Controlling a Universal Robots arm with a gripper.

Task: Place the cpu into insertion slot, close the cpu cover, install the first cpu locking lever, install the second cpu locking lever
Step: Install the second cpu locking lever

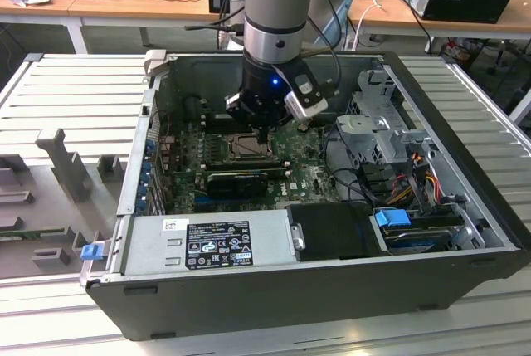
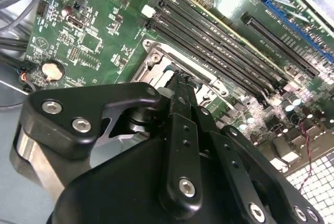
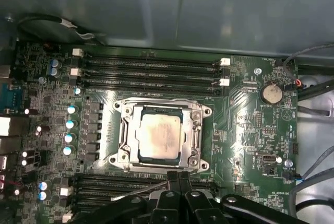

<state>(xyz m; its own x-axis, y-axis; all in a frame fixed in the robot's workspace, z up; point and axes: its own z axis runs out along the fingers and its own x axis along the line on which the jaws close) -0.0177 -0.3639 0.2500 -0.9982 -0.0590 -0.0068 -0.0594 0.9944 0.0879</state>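
Jaws: in both wrist views the two black fingers of the gripper (image 3: pixel 179 178) are pressed together, with no gap and nothing between them; the tips stand at the near edge of the socket.
Gripper body: matte black plastic links with bright screw heads, under a grey metal wrist; in the exterior view it hangs inside the open computer case (image 1: pixel 465 281), just over the socket.
Cpu: the cpu (image 3: pixel 159 136) lies flat in the insertion slot (image 3: pixel 121 136); its top is a dull silver square with a faint brownish stain in the middle.
Cpu cover: the cpu cover (image 3: pixel 197 130) is a thin grey metal frame and it seems to lie down around the chip, so I judge the placing done and the cover closed.
Locking levers: a thin wire runs near the fingertips, but I cannot tell if any lever is latched; I judge this part as not finished.
Motherboard: the motherboard (image 3: pixel 245 130) is green and glossy, with small blue-topped capacitors and a round coin battery (image 3: pixel 271 94).
Memory slots: the memory slots (image 3: pixel 151 70) are long narrow black rails with white clips, beyond the socket.
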